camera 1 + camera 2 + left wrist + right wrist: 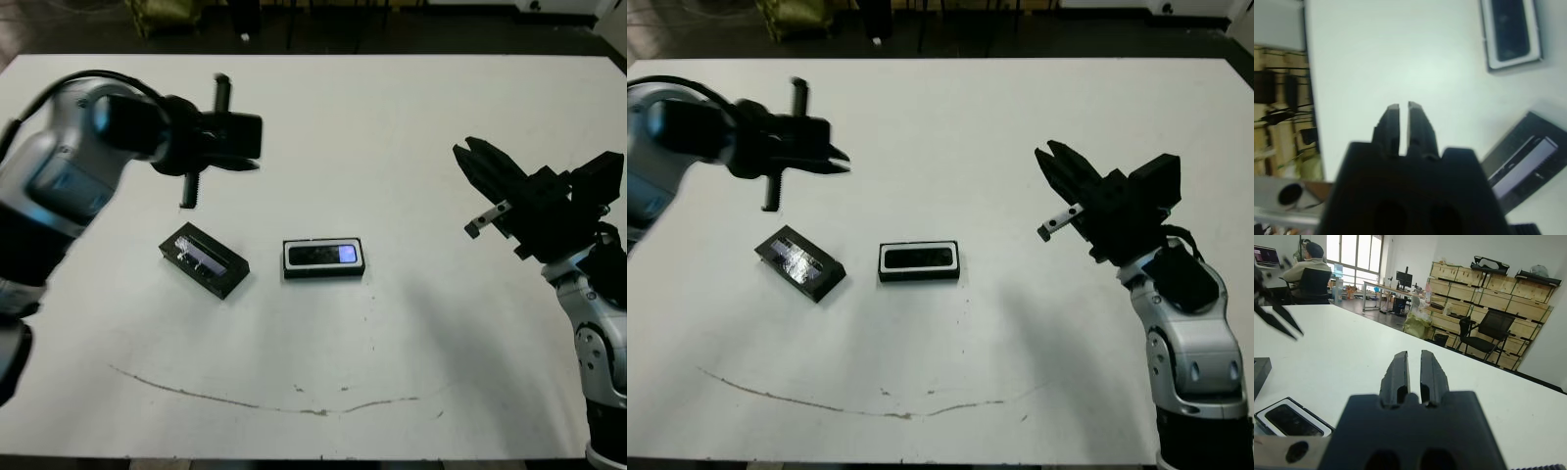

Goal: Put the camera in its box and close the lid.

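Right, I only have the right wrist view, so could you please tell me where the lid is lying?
Observer: The lid lies flat on the table, on the robot's left of the box, apart from it and skewed.
Operator: Thank you. Which face is up?
Observer: The one with the silvery strip.
Operator: And where is the left pincer?
Observer: The left pincer hovers clear of the lid, holding nothing.

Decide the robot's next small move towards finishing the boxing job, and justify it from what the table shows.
Probably lower the left pincer to the lid. The camera already lies inside the box, which is open, and the lid rests apart on the table, on the left arm's side. Both pincers hang above the table, holding nothing.
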